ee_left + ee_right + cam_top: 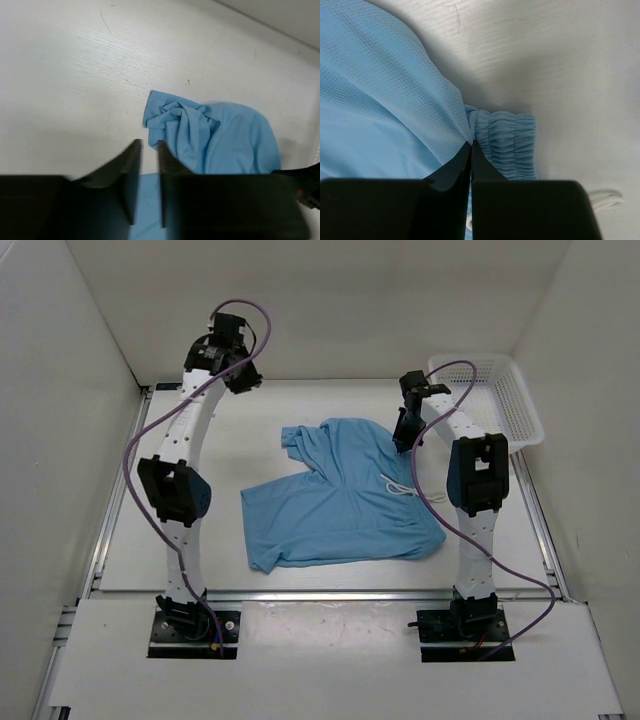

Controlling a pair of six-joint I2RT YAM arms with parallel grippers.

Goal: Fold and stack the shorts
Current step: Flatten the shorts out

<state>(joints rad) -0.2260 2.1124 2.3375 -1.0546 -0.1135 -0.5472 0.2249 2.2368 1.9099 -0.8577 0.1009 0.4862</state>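
I see the shorts [340,515] spread in the middle of the desk [200,440], with bare white surface showing along the left edge. They are soft, light blue fine-mesh knit, bunched toward the far edge. My right hand [471,145] is clenched on the fabric beside the gathered waistband [507,145], and the white drawstring [400,488] lies close by. My left hand [149,145] hangs near the far left corner, its fingers slightly parted and grasping nothing. A white mesh basket [500,400] sits at the far right corner.

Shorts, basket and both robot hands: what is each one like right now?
shorts: lying rumpled, far corner bunched up, not neatly folded.
left gripper: raised, slightly open, holding nothing.
right gripper: shut on the shorts at the waistband.
basket: upright at the far right corner.
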